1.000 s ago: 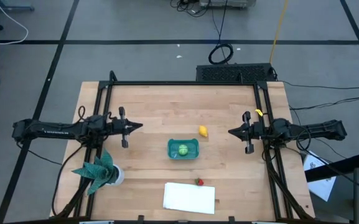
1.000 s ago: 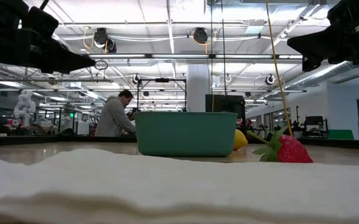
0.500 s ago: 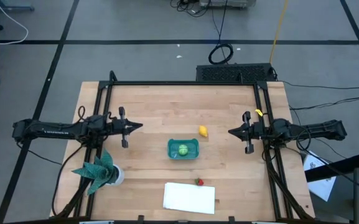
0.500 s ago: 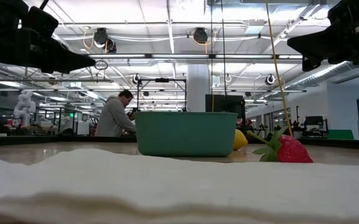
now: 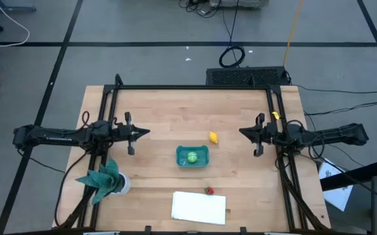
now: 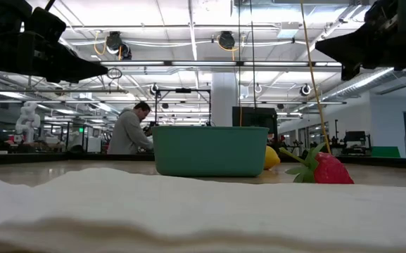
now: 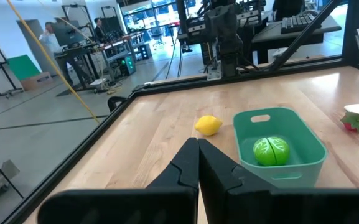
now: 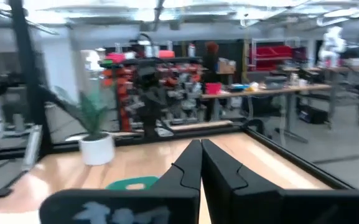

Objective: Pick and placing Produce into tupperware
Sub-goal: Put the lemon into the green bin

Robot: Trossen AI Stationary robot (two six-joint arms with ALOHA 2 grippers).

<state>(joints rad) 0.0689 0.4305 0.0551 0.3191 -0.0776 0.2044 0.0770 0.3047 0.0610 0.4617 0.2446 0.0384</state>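
While 1 green piece (image 5: 191, 157) already lies in the tupperware (image 5: 202, 151), the lemon (image 5: 213, 137) sits just beside it and the strawberry (image 5: 209, 190) touches the white cloth (image 5: 198, 207). Right gripper (image 5: 243, 134), jaws together like the left gripper (image 5: 146, 132), should open and descend squarely over the lemon.

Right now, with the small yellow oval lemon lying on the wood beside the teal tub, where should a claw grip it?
Grip the small yellow oval lemon across its narrow middle, coming straight down. It lies flat on bare wood, clear of the teal plastic tub, so its sides look open. The right claw is nearer.
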